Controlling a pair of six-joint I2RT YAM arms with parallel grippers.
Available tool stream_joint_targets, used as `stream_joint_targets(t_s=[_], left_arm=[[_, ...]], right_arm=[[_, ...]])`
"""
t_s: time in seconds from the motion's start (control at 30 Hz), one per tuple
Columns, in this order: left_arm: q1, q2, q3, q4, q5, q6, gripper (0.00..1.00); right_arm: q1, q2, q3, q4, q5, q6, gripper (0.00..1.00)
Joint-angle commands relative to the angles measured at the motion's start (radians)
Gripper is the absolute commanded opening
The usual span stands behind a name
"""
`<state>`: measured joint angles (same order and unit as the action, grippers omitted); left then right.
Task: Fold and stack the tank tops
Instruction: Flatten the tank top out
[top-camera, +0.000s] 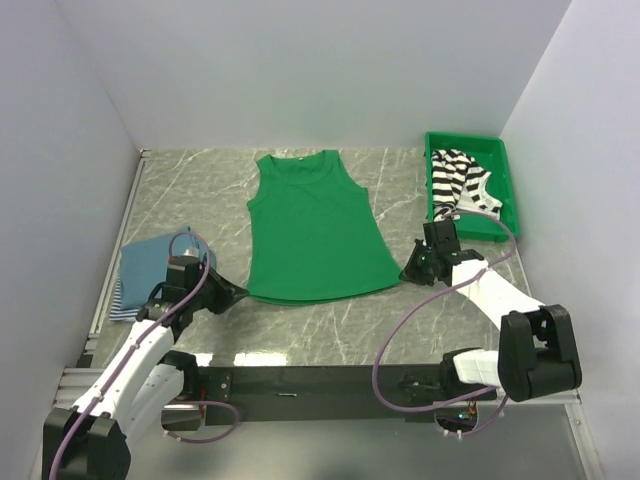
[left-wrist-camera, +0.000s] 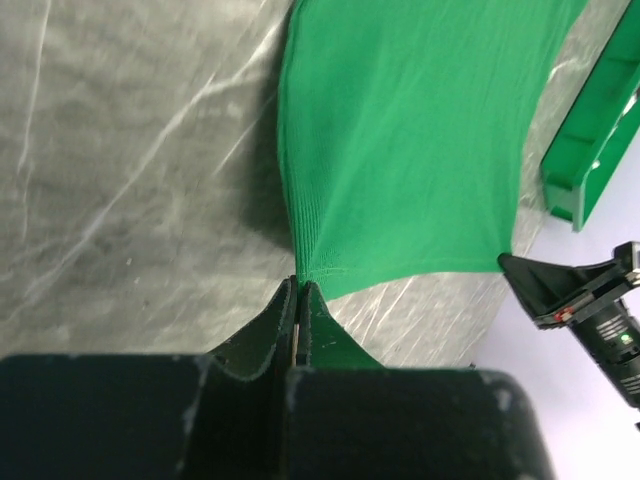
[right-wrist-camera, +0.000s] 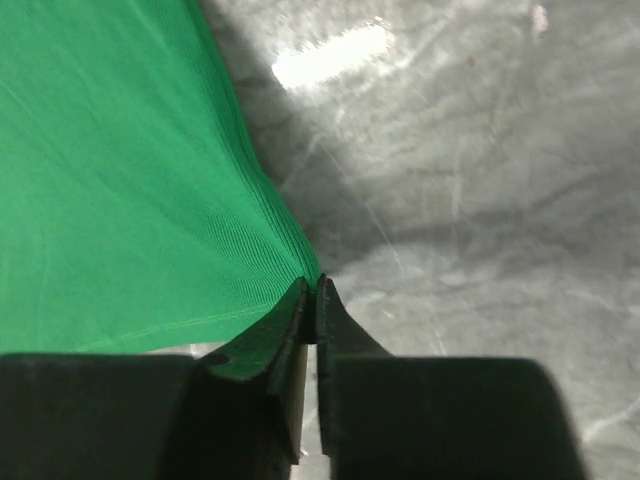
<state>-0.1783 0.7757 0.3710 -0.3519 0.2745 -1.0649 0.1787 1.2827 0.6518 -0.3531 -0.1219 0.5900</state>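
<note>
The green tank top (top-camera: 312, 225) lies flat in the middle of the table, neck at the far side. My left gripper (top-camera: 240, 292) is shut on its near left hem corner; in the left wrist view the cloth (left-wrist-camera: 400, 140) runs up from my closed gripper (left-wrist-camera: 299, 285). My right gripper (top-camera: 407, 275) is shut on the near right hem corner; the right wrist view shows the green cloth (right-wrist-camera: 110, 180) pinched at the gripper (right-wrist-camera: 312, 285). The black-and-white striped tank top (top-camera: 462, 182) lies bunched in the bin. Folded blue tops (top-camera: 150, 272) lie at the left.
A rigid green plastic bin (top-camera: 505, 195) stands at the far right and also shows in the left wrist view (left-wrist-camera: 595, 130). White walls close in the table on three sides. The grey marble table top (top-camera: 330, 335) shows between the arms.
</note>
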Motion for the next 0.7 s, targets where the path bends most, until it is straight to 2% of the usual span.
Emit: stream_joint_targets(t_s=[0.0, 0.07, 0.1, 0.17, 0.3, 0.4, 0.5, 0.53, 0.57, 0.6, 0.67], left_arm=[[-0.018, -0.038, -0.03, -0.056, 0.014, -0.015, 0.01], [-0.021, -0.07, -0.056, -0.058, 0.035, -0.018, 0.05], [-0.024, -0.079, -0.064, -0.064, 0.046, -0.018, 0.13], [-0.039, -0.108, -0.072, -0.071, 0.066, -0.021, 0.22], [-0.049, -0.151, -0.034, -0.136, 0.054, -0.012, 0.4], [-0.049, -0.165, 0.022, -0.189, 0.023, 0.002, 0.41], [-0.049, -0.145, 0.094, -0.185, -0.062, 0.022, 0.42], [-0.043, -0.097, 0.139, -0.147, -0.09, 0.034, 0.41], [-0.038, -0.057, 0.166, -0.112, -0.107, 0.043, 0.4], [-0.033, -0.011, 0.193, -0.073, -0.11, 0.06, 0.37], [-0.017, 0.161, 0.311, -0.032, -0.155, 0.098, 0.34]], right_arm=[[-0.013, -0.048, -0.006, -0.055, 0.042, 0.007, 0.16], [-0.013, -0.08, -0.004, -0.076, 0.053, 0.008, 0.28], [-0.013, -0.091, -0.004, -0.083, 0.063, 0.008, 0.32], [-0.013, -0.124, -0.003, -0.109, 0.083, 0.004, 0.42], [-0.013, -0.206, -0.004, -0.148, 0.117, -0.002, 0.45], [0.013, -0.261, 0.015, -0.153, 0.108, 0.008, 0.47], [0.164, -0.272, 0.069, -0.124, 0.154, 0.078, 0.47], [0.223, -0.261, 0.094, -0.115, 0.201, 0.102, 0.47], [0.351, -0.219, 0.118, -0.106, 0.22, 0.126, 0.47], [0.405, -0.192, 0.173, -0.081, 0.24, 0.164, 0.46], [0.554, -0.096, 0.232, -0.052, 0.281, 0.191, 0.44]])
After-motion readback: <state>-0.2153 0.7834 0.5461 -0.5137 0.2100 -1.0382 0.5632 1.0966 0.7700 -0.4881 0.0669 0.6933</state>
